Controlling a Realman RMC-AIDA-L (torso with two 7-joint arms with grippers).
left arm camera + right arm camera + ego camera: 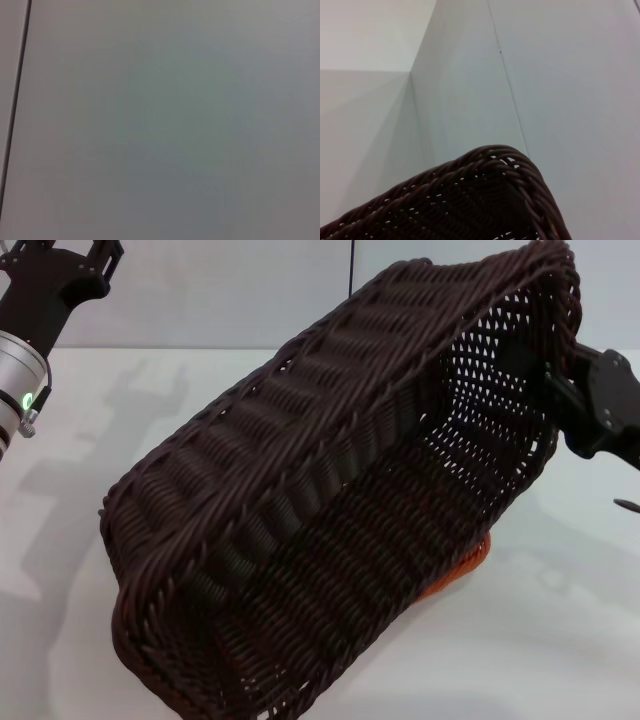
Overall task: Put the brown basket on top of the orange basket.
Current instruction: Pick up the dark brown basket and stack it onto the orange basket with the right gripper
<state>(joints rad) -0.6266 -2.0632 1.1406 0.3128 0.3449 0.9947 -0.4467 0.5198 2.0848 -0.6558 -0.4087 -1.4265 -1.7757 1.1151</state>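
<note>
Head view: one brown basket [330, 510] fills the centre of the frame, tilted steeply with its open mouth facing the camera and its far end raised toward the upper right. Its interior is in full view and holds nothing. One orange basket [462, 570] shows only as a thin bright sliver at lower right of centre, beneath the brown basket's lower edge; its contents are hidden. Both sit over a white table [560, 640]. The right gripper [560, 390], at the right edge of the frame, meets the brown basket's raised end wall, its fingers clamped on that wall. The left gripper [75, 260] is at the upper left corner, well apart from both baskets; it is partly open. Right wrist view: one braided rim corner of the brown basket [485, 200] against a pale wall [560, 75].
</note>
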